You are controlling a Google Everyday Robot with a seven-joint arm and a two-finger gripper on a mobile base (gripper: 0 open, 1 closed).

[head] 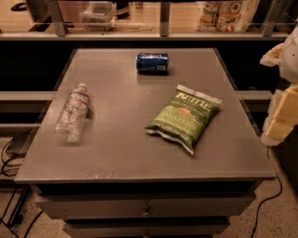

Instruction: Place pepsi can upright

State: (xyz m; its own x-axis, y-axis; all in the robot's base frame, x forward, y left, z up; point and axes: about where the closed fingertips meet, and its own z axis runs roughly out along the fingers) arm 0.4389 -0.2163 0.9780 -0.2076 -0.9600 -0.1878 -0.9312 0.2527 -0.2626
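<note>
The pepsi can [152, 63] is dark blue with white markings and lies on its side near the far edge of the grey table [121, 153]. My gripper [282, 111] shows at the right edge of the view as pale cream-coloured parts, beside and to the right of the table, well away from the can. It holds nothing that I can see.
A clear plastic water bottle [72, 113] lies on its side at the table's left. A green chip bag [184, 116] lies right of centre. A shelf rail with packages [228, 14] runs behind the table. Cables lie on the floor at left and right.
</note>
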